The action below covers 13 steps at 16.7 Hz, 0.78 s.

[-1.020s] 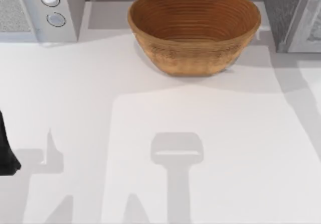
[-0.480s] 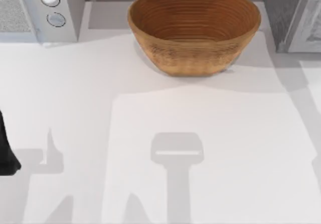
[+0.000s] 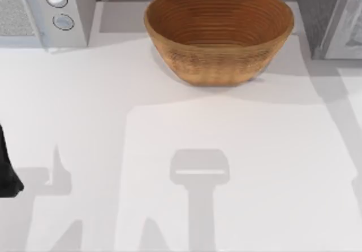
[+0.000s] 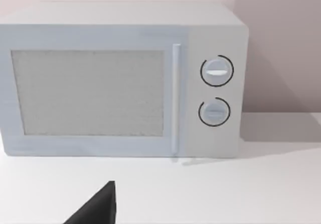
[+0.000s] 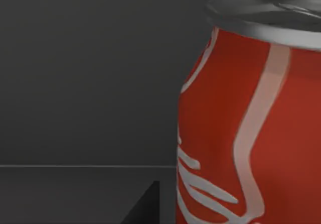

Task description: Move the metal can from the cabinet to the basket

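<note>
Can (image 5: 251, 133): glossy red metal, my right wrist close to it
Basket (image 3: 219, 34): rough woven brown fibre
Table (image 3: 169, 127): smooth matt white

The basket (image 3: 219, 34) sits at twelve o'clock on the table, a large round bowl of brown weave with ribbed rings running down its inside, upright and holding nothing. The cabinet (image 3: 328, 17) stands at about two o'clock, just beside the basket's right rim: a dark grey box with a lighter speckled panel and a pale edge. The can (image 5: 251, 128) stands upright against a dark grey wall, red with white script and a silver top.
</note>
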### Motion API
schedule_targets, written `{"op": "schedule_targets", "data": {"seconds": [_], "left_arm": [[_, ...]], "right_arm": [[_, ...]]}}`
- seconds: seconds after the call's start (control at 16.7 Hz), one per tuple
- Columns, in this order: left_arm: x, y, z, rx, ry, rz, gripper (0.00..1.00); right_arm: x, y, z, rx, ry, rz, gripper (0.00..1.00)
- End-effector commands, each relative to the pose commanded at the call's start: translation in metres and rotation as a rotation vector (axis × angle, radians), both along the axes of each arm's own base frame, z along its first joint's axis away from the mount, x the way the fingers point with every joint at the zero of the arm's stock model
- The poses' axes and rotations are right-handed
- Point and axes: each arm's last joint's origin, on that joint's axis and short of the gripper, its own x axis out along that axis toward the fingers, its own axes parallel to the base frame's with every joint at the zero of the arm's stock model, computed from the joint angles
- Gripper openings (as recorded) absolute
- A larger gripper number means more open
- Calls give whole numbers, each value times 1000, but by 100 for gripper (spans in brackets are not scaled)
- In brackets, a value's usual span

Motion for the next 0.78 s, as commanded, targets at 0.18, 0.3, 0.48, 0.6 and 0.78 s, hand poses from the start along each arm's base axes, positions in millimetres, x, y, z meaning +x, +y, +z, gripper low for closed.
{"op": "schedule_targets", "data": {"seconds": [0.18,0.3,0.48,0.6,0.78], "left_arm": [[0,0,0,0,0,0,100],[0,0,0,0,0,0,100],[0,0,0,0,0,0,100],[0,0,0,0,0,0,100],[0,0,0,0,0,0,100]], "right_arm": [[0,0,0,0,0,0,32],[0,0,0,0,0,0,17],[0,0,0,0,0,0,0],[0,0,0,0,0,0,0],[0,0,0,0,0,0,0]]}}
